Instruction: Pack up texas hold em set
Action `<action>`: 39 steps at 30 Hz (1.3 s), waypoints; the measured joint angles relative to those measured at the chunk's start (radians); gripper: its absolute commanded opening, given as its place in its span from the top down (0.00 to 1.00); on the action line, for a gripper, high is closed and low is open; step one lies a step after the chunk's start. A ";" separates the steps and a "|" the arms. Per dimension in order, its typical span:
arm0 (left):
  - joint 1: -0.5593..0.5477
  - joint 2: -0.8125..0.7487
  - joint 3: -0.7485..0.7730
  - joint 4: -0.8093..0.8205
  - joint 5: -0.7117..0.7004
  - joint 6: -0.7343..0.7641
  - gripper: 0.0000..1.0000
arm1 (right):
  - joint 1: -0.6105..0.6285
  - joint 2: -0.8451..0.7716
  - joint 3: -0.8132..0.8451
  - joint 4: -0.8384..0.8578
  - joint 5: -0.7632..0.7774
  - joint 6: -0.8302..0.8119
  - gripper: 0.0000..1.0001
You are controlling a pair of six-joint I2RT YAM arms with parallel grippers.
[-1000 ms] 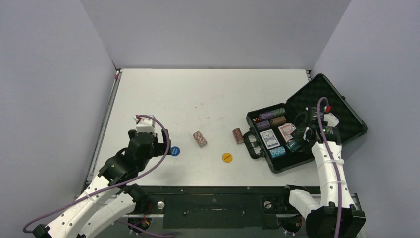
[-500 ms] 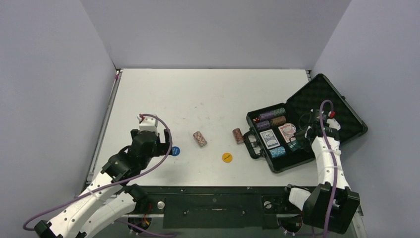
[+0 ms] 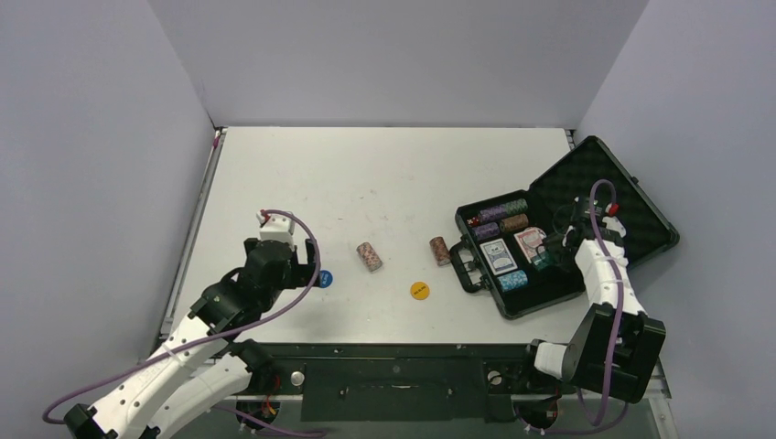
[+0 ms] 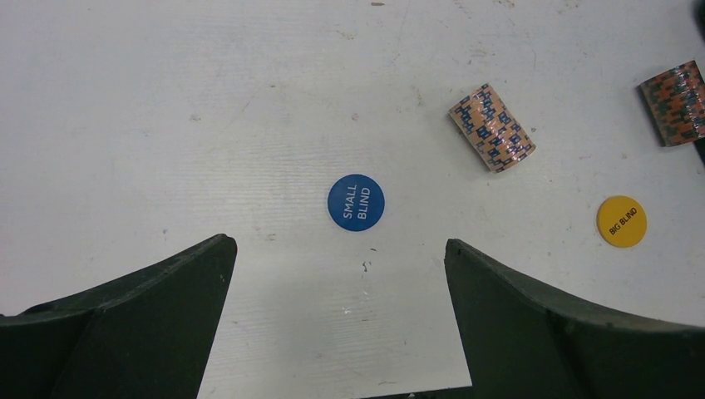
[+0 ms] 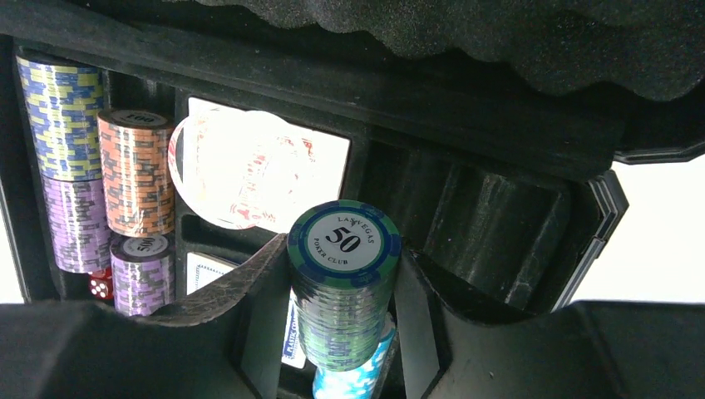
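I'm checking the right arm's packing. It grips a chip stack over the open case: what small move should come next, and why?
Probably ease the right tool down toward the empty ribbed slot beside it. The 50 chip stack is clamped between its fingers above the case, hanging over the light-blue chips, not yet seated.

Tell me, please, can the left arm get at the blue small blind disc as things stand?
Probably yes: the left fingers stand open right by the blue disc, which lies alone, the nearest chip stack well aside.
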 measured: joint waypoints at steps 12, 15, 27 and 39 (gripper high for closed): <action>0.000 0.014 0.000 0.006 0.004 0.008 0.04 | -0.001 0.003 -0.121 0.062 -0.008 0.053 1.00; 0.000 0.013 0.000 0.006 0.004 0.010 0.04 | -0.001 0.003 -0.138 0.089 -0.009 0.064 1.00; 0.000 -0.008 0.000 0.006 0.004 0.018 0.04 | 0.000 0.003 -0.156 0.127 -0.009 0.067 1.00; 0.000 -0.036 0.000 0.006 -0.002 0.018 0.04 | 0.000 0.003 -0.157 0.130 -0.011 0.063 0.91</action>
